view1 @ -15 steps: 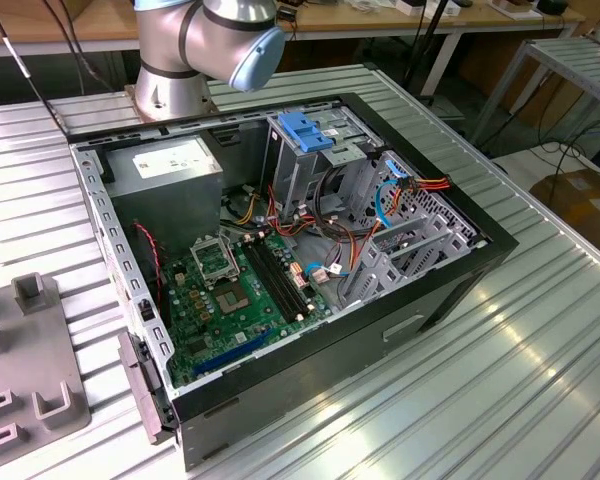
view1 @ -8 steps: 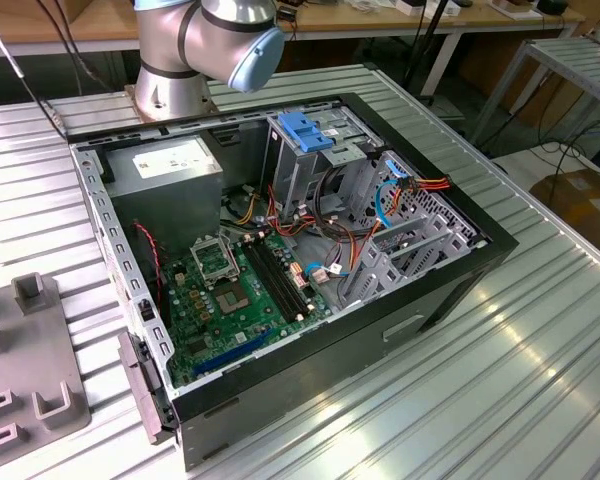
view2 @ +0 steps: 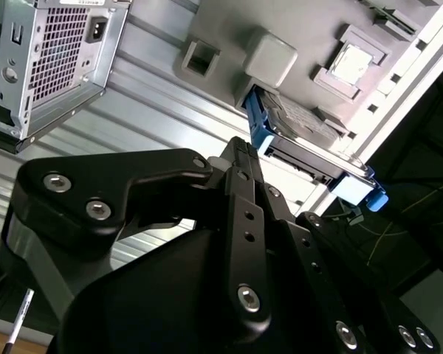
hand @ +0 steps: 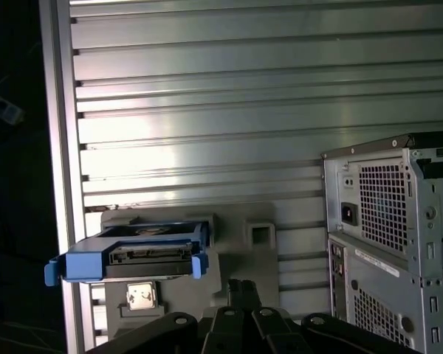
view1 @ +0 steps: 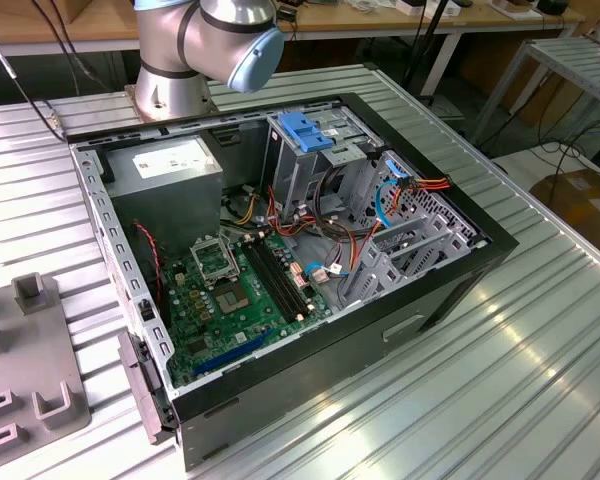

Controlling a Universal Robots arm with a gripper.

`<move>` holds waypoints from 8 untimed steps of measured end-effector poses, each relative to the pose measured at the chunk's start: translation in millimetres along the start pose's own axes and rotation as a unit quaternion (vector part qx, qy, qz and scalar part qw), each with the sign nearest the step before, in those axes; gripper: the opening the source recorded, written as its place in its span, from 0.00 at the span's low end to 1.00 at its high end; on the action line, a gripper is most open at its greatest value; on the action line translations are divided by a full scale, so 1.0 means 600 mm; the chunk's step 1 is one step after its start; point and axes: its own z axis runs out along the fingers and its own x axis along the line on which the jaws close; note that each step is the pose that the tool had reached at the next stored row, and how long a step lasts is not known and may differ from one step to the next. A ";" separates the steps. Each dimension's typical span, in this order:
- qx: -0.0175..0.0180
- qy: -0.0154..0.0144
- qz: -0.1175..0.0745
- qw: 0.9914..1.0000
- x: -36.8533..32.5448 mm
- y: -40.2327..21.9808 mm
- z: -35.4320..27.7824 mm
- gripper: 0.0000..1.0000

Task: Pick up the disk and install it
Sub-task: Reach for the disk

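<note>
The disk (hand: 144,254) is a flat dark drive with blue side rails, resting in a grey fixture plate (hand: 236,254) near the table's edge. In the second wrist view the disk (view2: 303,133) lies edge-on among the blocks of the fixture (view2: 273,55). My gripper (hand: 241,286) is shut with nothing in it and hangs off to one side of the disk, apart from it. Its black fingers and linkages (view2: 240,192) loom close in the second wrist view.
An open computer case (view1: 280,250) lies on the ribbed metal table (view1: 500,360), with a blue-topped drive cage (view1: 305,130), a grey power supply (view1: 170,165) and a green motherboard inside. The case's rear panel (hand: 384,243) stands near the fixture (view1: 25,360).
</note>
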 end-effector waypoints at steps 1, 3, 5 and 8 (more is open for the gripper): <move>0.000 0.000 0.000 1.000 0.002 0.000 0.000 0.10; 0.000 0.000 0.000 1.000 0.006 0.000 0.000 0.10; 0.000 0.000 0.000 1.000 0.010 -0.001 0.000 0.10; 0.000 0.000 0.000 1.000 0.016 -0.001 0.000 0.10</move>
